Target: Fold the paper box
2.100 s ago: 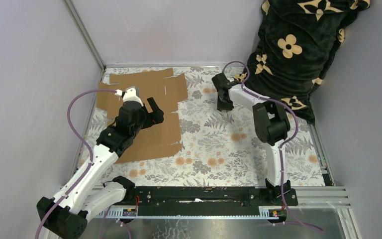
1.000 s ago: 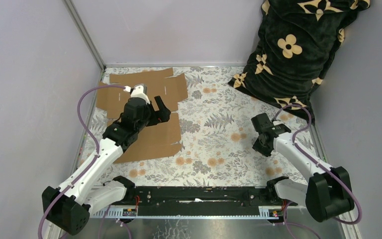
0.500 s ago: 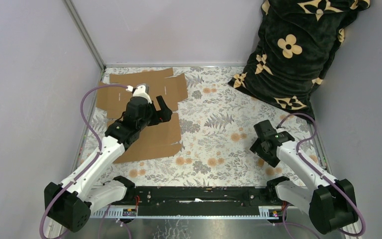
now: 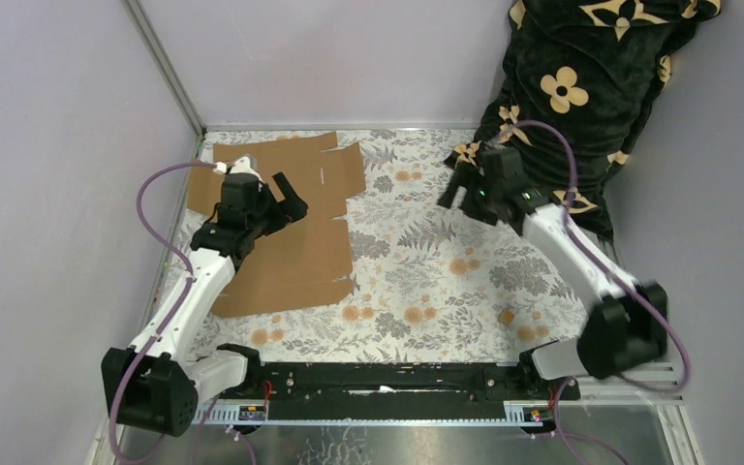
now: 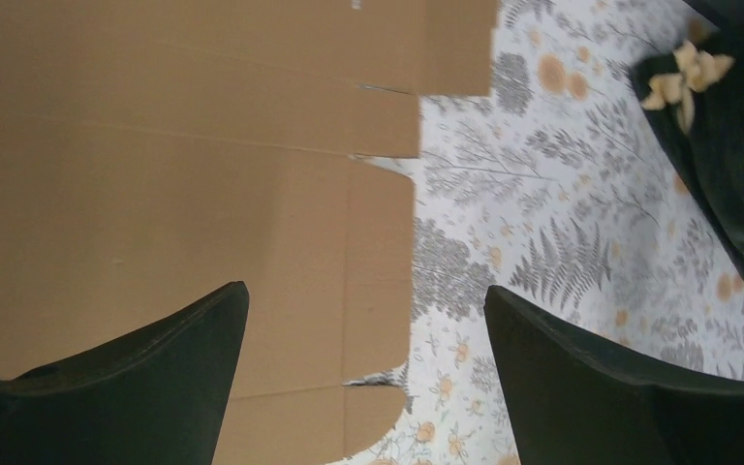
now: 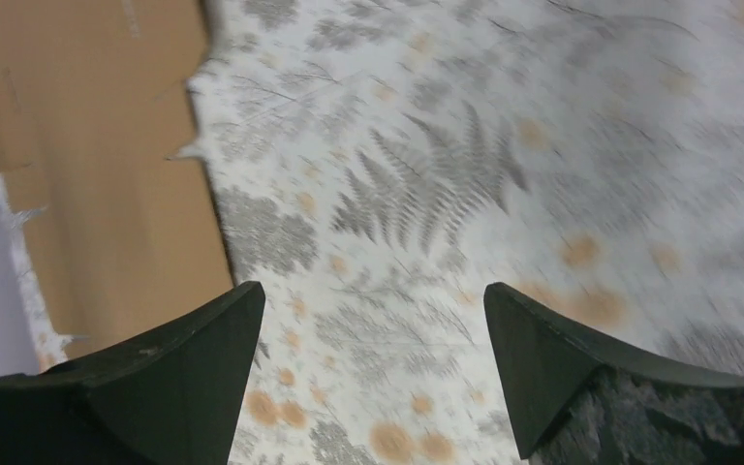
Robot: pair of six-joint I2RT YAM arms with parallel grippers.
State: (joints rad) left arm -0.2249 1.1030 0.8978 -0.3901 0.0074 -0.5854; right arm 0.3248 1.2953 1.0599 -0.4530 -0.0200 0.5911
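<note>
Plainly at the very start of the fold. Flat paper box [image 4: 300, 262] lying unfolded toward ten o'clock on the floral surface [image 4: 426, 281], every flap and tab down, no wall raised; far edge close to the back wall, right edge with its slits and notches facing three o'clock.

Hanging well above that sheet, near its middle: left end effector [image 4: 289, 197], spread wide and gripping nothing. Seen from the left wrist, black fingers [image 5: 145, 378] straddling bare cardboard [image 5: 155, 194] and the notched right edge, with no contact visible. Probably held there to line up on a side flap or a crease along that edge, since an open stance over the rim suits a pinch or a press.

Off toward one o'clock, beside the hem of the black flower-patterned blanket [image 4: 581, 87]: right end effector [image 4: 457, 189], likewise wide apart and empty, well apart from the box. From its wrist, pointed toward nine o'clock, with the cardboard's jagged edge [image 6: 107, 145] at the far left; picture blurred, so fine detail not readable. Likely placed to come in from the opposite side and share the flap work.

Risk, as a guess: thin sheet sliding on the cloth unless pinned first.
</note>
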